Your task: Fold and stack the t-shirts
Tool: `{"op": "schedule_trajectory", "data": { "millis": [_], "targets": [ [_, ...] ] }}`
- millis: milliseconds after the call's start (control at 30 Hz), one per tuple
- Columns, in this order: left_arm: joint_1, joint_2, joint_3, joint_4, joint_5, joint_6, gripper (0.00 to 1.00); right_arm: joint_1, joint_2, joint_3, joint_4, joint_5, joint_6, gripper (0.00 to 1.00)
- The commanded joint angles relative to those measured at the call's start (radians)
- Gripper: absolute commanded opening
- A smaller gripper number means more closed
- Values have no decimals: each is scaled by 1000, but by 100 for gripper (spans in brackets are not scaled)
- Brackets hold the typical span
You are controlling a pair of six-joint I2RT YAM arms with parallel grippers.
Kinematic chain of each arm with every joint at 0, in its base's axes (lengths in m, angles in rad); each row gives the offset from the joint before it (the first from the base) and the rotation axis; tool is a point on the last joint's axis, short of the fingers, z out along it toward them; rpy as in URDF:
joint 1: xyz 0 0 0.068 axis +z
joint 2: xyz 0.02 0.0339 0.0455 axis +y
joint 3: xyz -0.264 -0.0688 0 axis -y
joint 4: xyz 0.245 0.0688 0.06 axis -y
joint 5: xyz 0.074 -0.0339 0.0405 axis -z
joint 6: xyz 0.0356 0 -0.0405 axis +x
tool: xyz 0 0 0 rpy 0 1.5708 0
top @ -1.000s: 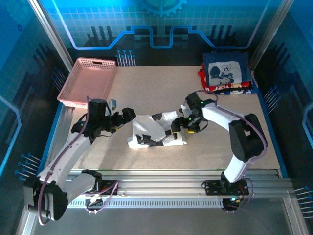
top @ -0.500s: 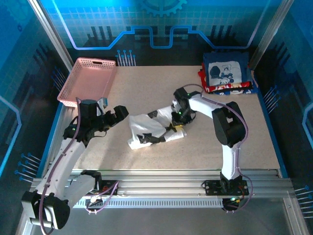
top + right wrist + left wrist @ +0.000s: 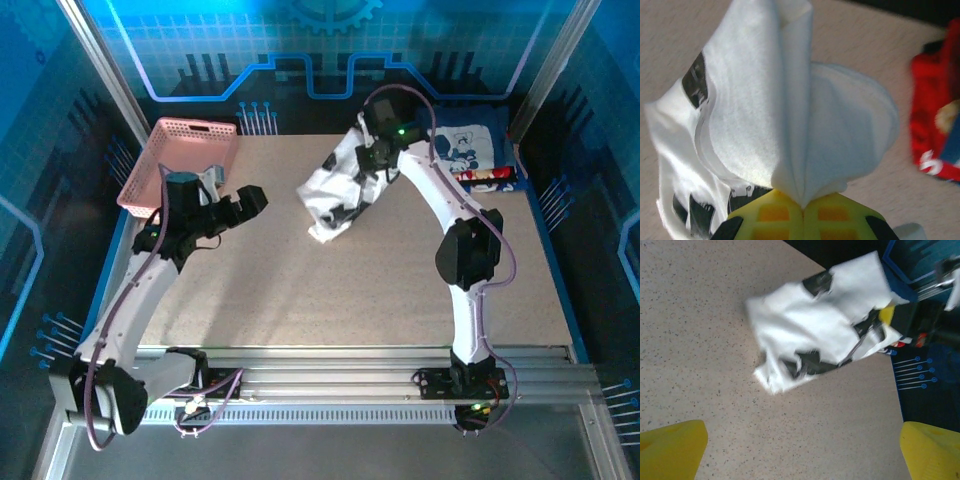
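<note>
Though limp, white t-shirt [image 3: 335,195] tight between tips of right claw [image 3: 802,206].

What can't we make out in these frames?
Shirt print: white shirt is motion-blurred in left wrist view, bunched in folds in right wrist view.
Stack: right arm crosses it in top view; shirt count unclear.
Left gripper: fingers cropped by bottom edge in its wrist view.

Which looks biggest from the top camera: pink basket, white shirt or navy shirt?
Largest: pink basket.
Then white shirt and navy shirt, about alike. The white one is held up nearer the camera, and an arm hides part of the navy one.
</note>
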Motion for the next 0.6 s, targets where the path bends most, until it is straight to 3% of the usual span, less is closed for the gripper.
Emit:
{"op": "schedule_trajectory", "data": {
  "millis": [0, 200, 333, 567],
  "targets": [
    [9, 48, 31, 29, 25, 52, 99, -40, 84, 116, -60, 123, -60, 0],
    [18, 95, 15, 44, 39, 73, 99, -72, 123, 195, 74, 222, -195, 0],
    [25, 97, -1, 47, 51, 81, 99, -123, 164, 292, 79, 240, -232, 0],
    [48, 96, -26, 32, 58, 99, 99, -164, 161, 302, 187, 245, -349, 0]
  ]
}}
